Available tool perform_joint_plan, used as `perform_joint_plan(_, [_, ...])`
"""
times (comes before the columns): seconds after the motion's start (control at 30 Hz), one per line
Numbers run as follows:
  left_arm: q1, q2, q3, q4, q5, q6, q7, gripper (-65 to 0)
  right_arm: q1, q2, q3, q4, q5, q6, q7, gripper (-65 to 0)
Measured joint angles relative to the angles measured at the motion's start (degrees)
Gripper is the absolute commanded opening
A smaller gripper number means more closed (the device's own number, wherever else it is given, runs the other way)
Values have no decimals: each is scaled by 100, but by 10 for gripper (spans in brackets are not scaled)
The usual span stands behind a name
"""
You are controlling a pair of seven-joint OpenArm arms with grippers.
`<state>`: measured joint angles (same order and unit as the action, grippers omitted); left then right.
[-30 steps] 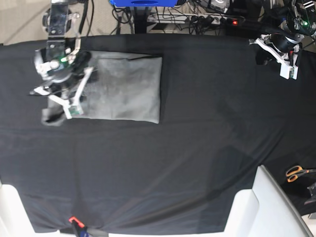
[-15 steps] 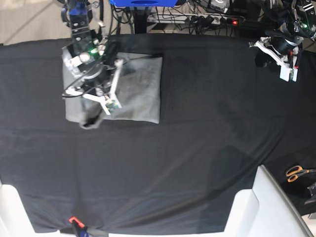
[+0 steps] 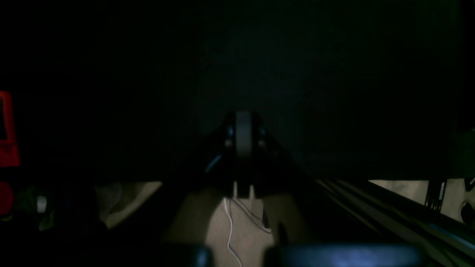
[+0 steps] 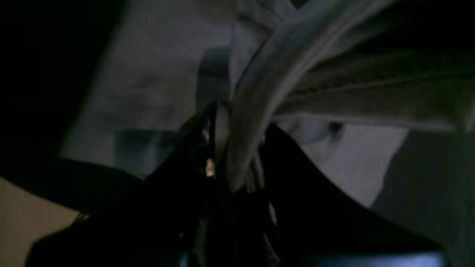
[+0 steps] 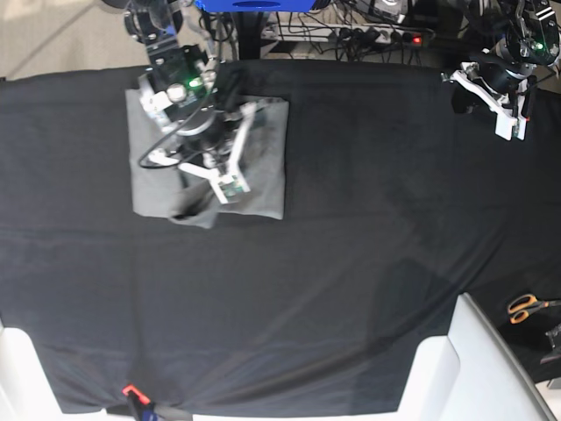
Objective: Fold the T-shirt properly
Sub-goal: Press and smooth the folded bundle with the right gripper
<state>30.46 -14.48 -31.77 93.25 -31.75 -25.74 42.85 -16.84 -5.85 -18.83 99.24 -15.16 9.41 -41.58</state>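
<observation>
Base view: right claw (image 5: 223, 162) clamped on a bunched grey fold of the T-shirt (image 5: 263, 158), which lies folded at the tabletop's (image 5: 351, 263) far left. Left claw (image 5: 508, 118) closed, holding nothing, over the far right corner. Scissors (image 5: 526, 307) off the right edge.

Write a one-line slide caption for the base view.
Right gripper carries a pinched edge across the grey T-shirt; left gripper waits aside.

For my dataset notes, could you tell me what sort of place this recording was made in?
Probably a robotics lab workbench: a table draped in black cloth, a grey T-shirt laid out for folding, and cables with a power strip behind the table.
</observation>
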Motion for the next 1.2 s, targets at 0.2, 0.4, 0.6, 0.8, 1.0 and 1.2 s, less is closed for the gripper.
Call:
perform_joint_plan(0.2, [0, -2, 0, 0, -4, 0, 2, -650, 15, 0, 7, -2, -20, 0, 2, -647])
perform_joint_plan(0.4, [0, -11, 0, 0, -2, 0, 0, -650, 59, -2, 7, -4, -17, 0, 13, -647])
perform_joint_plan(0.6, [2, -9, 0, 0, -2, 0, 0, -650, 94, -4, -105, -11, 516, 2, 2, -645])
perform_joint_plan(0.8, [0, -11, 0, 0, -2, 0, 2, -650, 282, 0, -107, -227, 772, -216, 24, -645])
perform_joint_plan(1.0, [2, -11, 0, -2, 0, 0, 2, -650, 295, 13, -129, -328, 774, -302, 24, -645])
perform_joint_plan(1.2, [2, -13, 0, -2, 0, 0, 2, -650, 363, 13, -127, -328, 772, -302, -17, -644])
